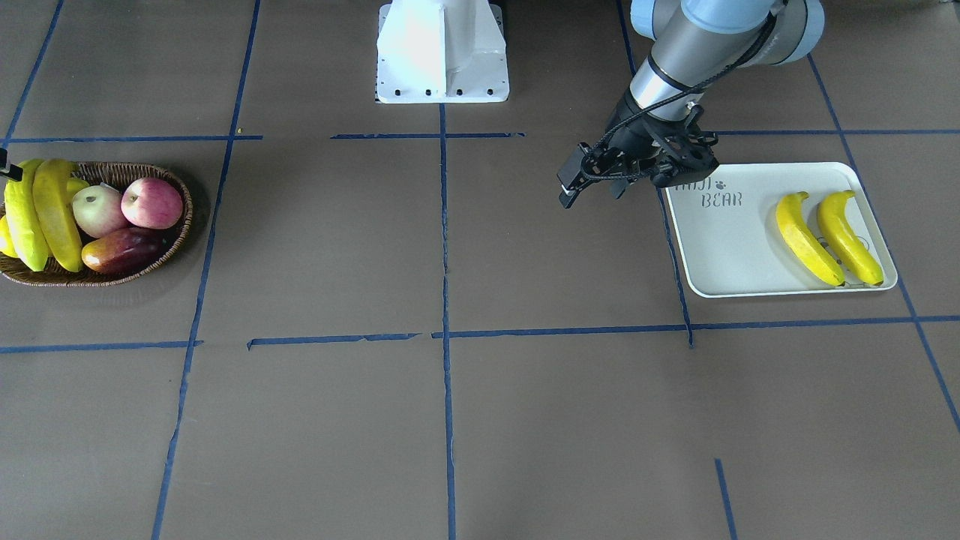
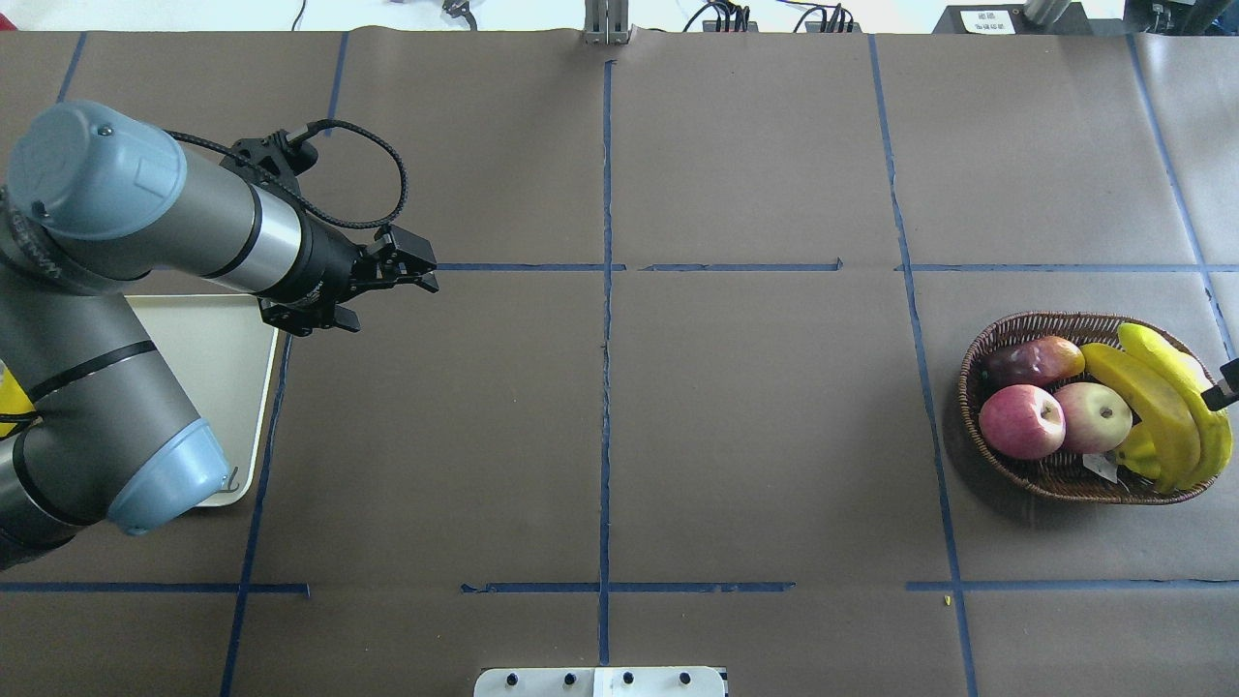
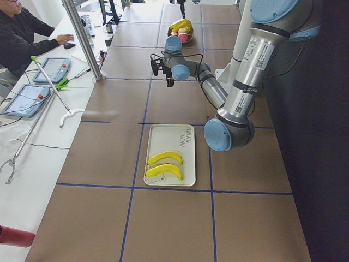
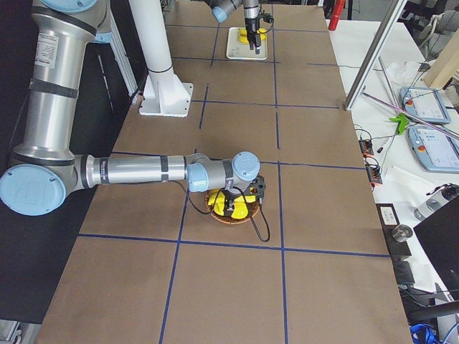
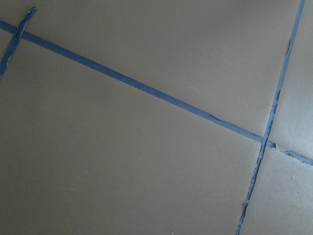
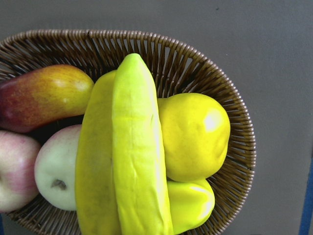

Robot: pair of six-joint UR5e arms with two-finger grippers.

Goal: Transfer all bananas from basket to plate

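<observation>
Two bananas [image 1: 806,240] [image 1: 847,236] lie side by side on the plate [image 1: 720,247]. Two more bananas [image 1: 56,214] [image 1: 22,217] lie across the basket [image 1: 176,232]; the right wrist view shows them stacked [image 6: 137,147] [image 6: 95,171]. My left gripper [image 1: 570,184] hangs empty and open over the table beside the plate's "BEAR" end, and also shows in the overhead view [image 2: 416,266]. My right gripper [image 4: 237,206] hovers over the basket. Only a dark sliver of it shows at the overhead view's edge, but it is open.
The basket also holds a red apple [image 1: 152,202], a pale apple [image 1: 97,210], a red-yellow mango [image 1: 120,251], a stubby yellow pear [image 6: 193,134] and a yellow-green oblong fruit [image 6: 190,203]. The robot's white base [image 1: 442,52] stands mid-table. An operator [image 3: 22,33] sits at the side.
</observation>
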